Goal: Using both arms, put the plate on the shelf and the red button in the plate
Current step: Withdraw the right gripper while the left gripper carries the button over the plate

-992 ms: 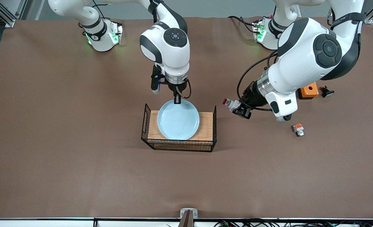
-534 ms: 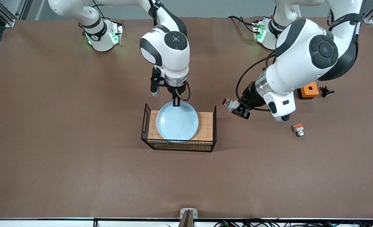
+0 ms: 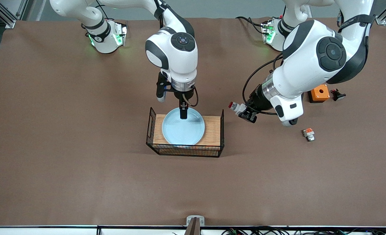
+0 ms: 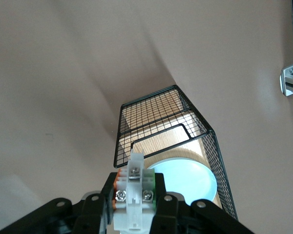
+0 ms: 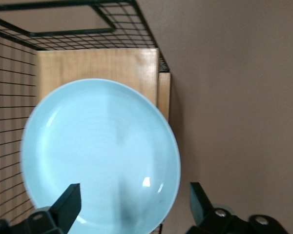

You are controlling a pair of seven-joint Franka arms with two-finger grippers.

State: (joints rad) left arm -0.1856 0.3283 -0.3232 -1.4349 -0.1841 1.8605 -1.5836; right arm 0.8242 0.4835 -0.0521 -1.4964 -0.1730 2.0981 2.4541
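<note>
Plate (image 3: 182,130), pale blue and round, lies on the wooden floor of the wire basket (image 3: 153,129), directly under the right claw (image 3: 183,113). That claw hangs over the plate's rim edge toward the robots' bases, and in the right wrist view its fingers (image 5: 67,201) stand spread wide, one above the plate (image 5: 97,156) and one off its edge, touching nothing. Beside the basket, toward the left arm's end of the desk (image 3: 65,163), the left claw (image 3: 242,111) hovers over bare desk. It is pinching the red button (image 3: 234,105), whose red cap points toward the basket. In the left wrist view the white piece (image 4: 135,195) sits clamped between the black fingers (image 4: 97,204), with the basket (image 4: 161,112) ahead of it.
</note>
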